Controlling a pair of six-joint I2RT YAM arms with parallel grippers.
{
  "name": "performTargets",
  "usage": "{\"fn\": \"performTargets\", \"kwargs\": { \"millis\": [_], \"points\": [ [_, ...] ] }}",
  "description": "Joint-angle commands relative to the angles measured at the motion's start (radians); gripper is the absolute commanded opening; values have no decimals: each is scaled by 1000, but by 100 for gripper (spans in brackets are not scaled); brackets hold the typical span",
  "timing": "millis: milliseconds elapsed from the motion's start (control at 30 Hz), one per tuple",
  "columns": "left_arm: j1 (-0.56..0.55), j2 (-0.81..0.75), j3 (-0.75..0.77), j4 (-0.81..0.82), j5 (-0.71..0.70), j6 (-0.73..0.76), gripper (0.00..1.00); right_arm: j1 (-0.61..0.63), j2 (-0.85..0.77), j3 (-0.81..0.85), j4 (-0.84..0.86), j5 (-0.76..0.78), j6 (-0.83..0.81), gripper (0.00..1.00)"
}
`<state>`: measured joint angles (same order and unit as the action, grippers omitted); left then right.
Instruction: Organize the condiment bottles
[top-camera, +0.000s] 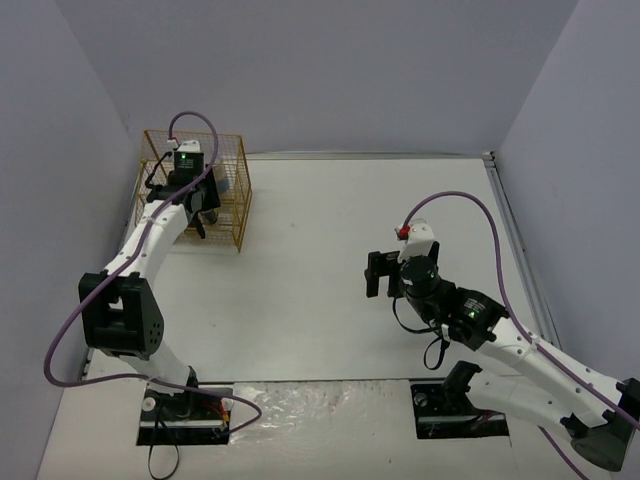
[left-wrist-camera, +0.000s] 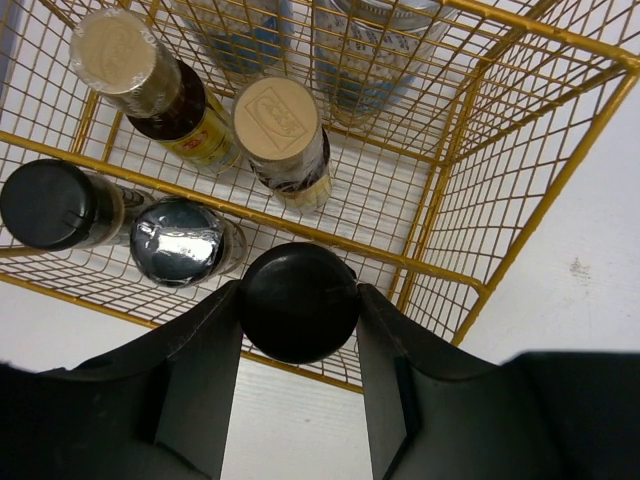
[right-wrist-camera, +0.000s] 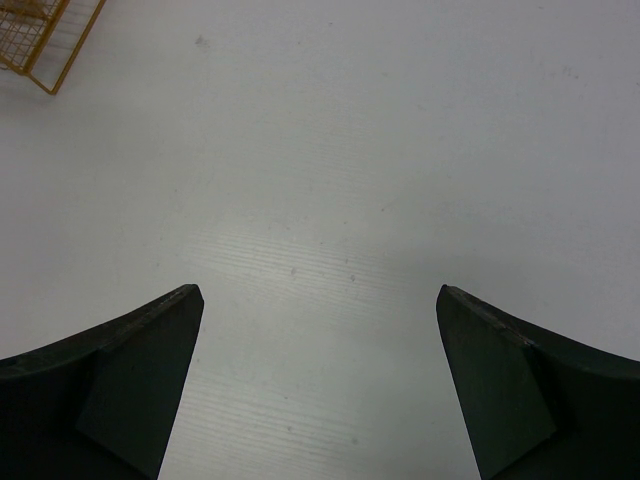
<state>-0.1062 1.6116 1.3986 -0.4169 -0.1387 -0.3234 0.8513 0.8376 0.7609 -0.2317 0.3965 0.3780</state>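
A matte white table (top-camera: 330, 260) fills the overhead view, boxed in by plain lavender-grey walls (top-camera: 60, 150) on the left, back and right, with a thin metal strip (top-camera: 370, 155) along its far and right edges. The gold wire rack (top-camera: 230, 170) stands in the upper left corner, close to the left wall. The centre and right of the table lie open. The left gripper (left-wrist-camera: 300, 290) is clamped on a black-lidded jar (left-wrist-camera: 298, 320) at the rack's front rail. Two more dark jars (left-wrist-camera: 50, 205) (left-wrist-camera: 180, 240) stand to its left, the slim yellow-labelled bottles (left-wrist-camera: 150, 80) (left-wrist-camera: 285, 135) behind, and the pale blue-labelled jars (left-wrist-camera: 240, 30) (left-wrist-camera: 375, 40) at the rear. The right gripper (right-wrist-camera: 318, 290) hangs over bare table right of centre, fingers spread wide.
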Motion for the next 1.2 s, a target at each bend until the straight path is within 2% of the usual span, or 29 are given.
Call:
{"fn": "performTargets", "kwargs": {
  "millis": [0, 267, 467, 667, 767, 867, 1067, 1167],
  "points": [
    [8, 7, 28, 95, -10, -26, 16, -5, -15, -3, 40, 23, 18, 100],
    [7, 55, -8, 120, -30, -58, 23, -5, -9, -1, 40, 25, 14, 100],
    [5, 61, -30, 124, -36, -69, 36, -5, -7, 0, 38, 22, 13, 100],
    [-6, 22, -47, 99, -48, -84, 54, -5, -8, 4, 40, 23, 9, 100],
    [-6, 2, -44, 74, -55, -86, 67, -5, -9, 6, 40, 18, 7, 100],
    [-6, -39, -33, 37, -47, -92, 80, -5, -17, 9, 38, 18, 6, 100],
    [-9, -213, 11, -66, 13, -89, 97, -5, -58, 35, 38, 36, -2, 100],
    [-7, -350, 15, -115, 29, -31, 97, -5, -80, 75, 19, 78, 1, 100]
  ]
}}
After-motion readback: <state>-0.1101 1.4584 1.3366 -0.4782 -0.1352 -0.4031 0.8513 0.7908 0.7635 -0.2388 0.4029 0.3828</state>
